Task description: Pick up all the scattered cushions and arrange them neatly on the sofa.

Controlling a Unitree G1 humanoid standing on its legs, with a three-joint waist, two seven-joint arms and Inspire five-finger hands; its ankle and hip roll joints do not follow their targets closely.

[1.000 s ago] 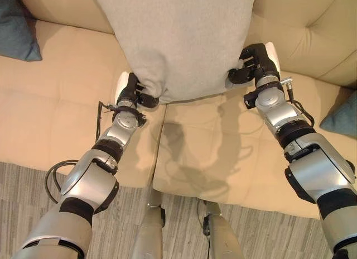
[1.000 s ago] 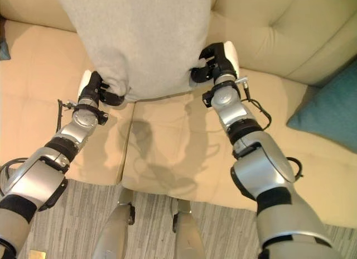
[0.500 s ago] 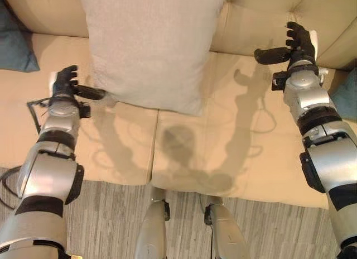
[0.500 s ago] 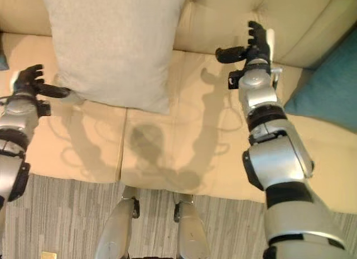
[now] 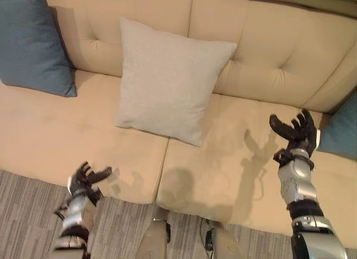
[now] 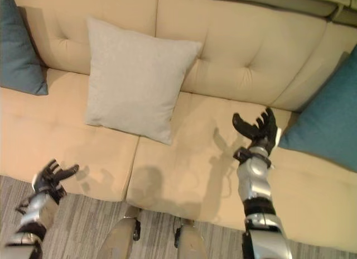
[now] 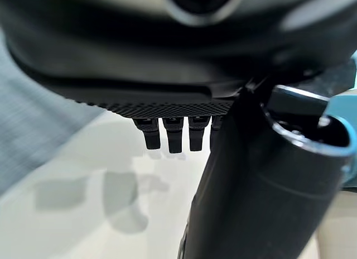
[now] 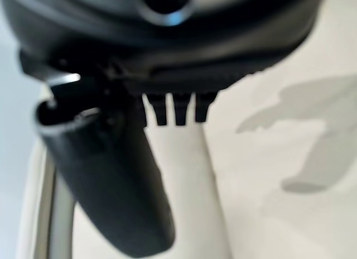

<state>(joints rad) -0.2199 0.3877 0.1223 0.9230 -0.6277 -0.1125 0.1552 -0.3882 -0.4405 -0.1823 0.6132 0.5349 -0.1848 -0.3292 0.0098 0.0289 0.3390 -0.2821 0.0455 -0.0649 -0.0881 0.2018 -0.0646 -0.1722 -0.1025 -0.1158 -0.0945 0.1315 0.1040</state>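
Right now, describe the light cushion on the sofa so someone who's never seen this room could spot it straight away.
Start at the tan sofa across the view. A square cushion leans upright against its backrest near the middle, its lower edge on the seat by the seam between the seat pads. It is pale grey, while the cushions at the left end and right end are blue.

Middle cushion [image 5: 167,80] against sofa [image 5: 268,52] backrest, between two others.

I see open seat along the front edge of the tan tufted fabric sofa [image 5: 245,175]. A pale grey square cushion [image 5: 167,80] leans against the backrest at the middle; teal cushions block the left corner [image 5: 33,44] and right end [image 6: 329,119].
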